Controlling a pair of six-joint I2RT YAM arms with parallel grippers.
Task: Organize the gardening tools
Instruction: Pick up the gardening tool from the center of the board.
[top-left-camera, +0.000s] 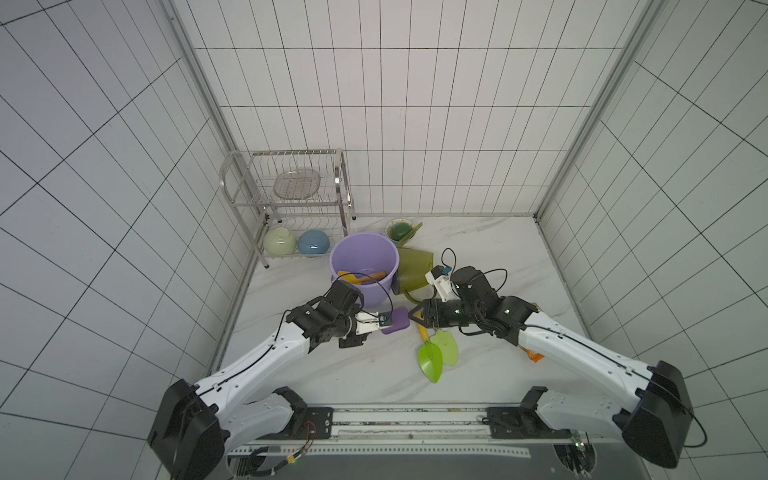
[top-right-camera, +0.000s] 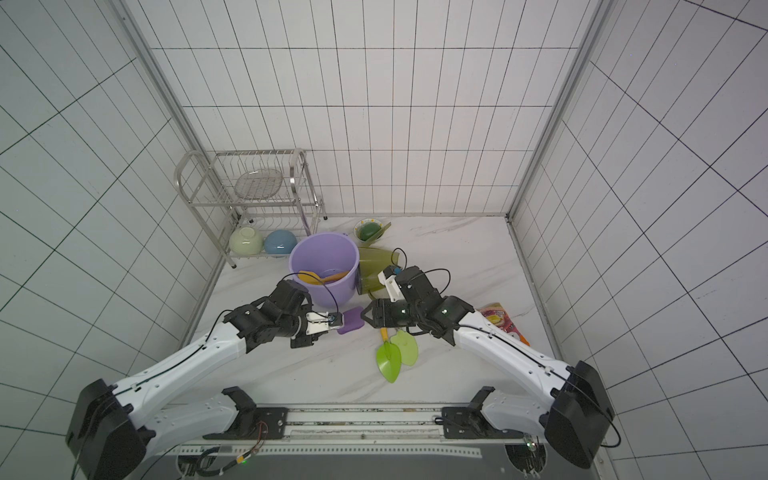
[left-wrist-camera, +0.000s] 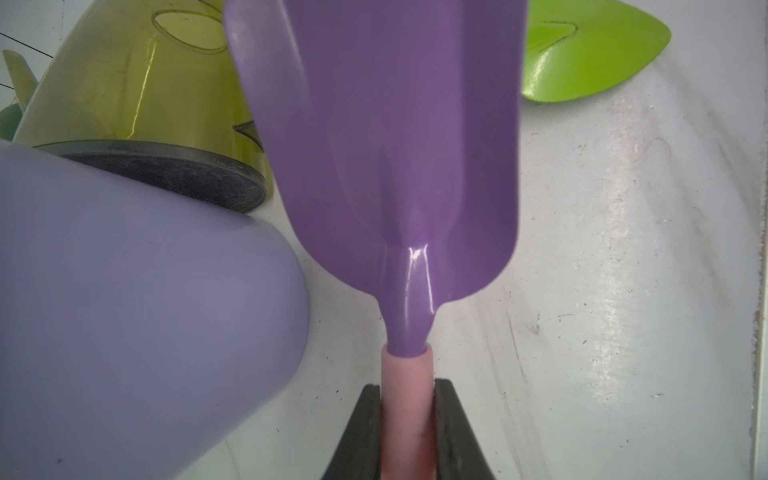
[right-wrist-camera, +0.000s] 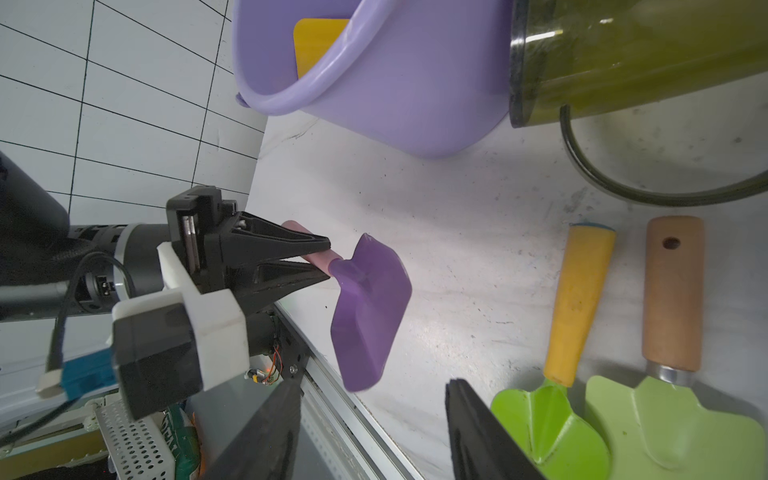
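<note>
Left wrist view: the left gripper (left-wrist-camera: 408, 384) is pressed together on the pink handle (left-wrist-camera: 407, 365) of the purple trowel (left-wrist-camera: 382, 145), pinching it just behind the blade's neck. The trowel hangs just beside the outer wall of the lilac bucket (left-wrist-camera: 124, 291), on the side nearest the robot, and its blade is not yet over the rim. The yellow trowel (top-left-camera: 349, 277) already lies inside the bucket. The olive watering can (top-left-camera: 415, 270) lies tipped over just beside the bucket. The bright green trowel (top-left-camera: 430, 361) and the pale green trowel (top-left-camera: 446, 345) lie side by side on the table, farther from the bucket than the held one. The right gripper (top-left-camera: 414, 318) has its jaws spread with nothing between them, near the purple blade's tip.

The step looks to be dropping the purple trowel into the bucket. It would go best if the left arm holds the trowel still and lets go only once the right gripper has closed on it. The right arm should come in and grip the purple blade.

No brand or label shows on the tools or the bucket. A printed packet (top-right-camera: 503, 322) lies well apart from the bucket, and its print is too small to read.
</note>
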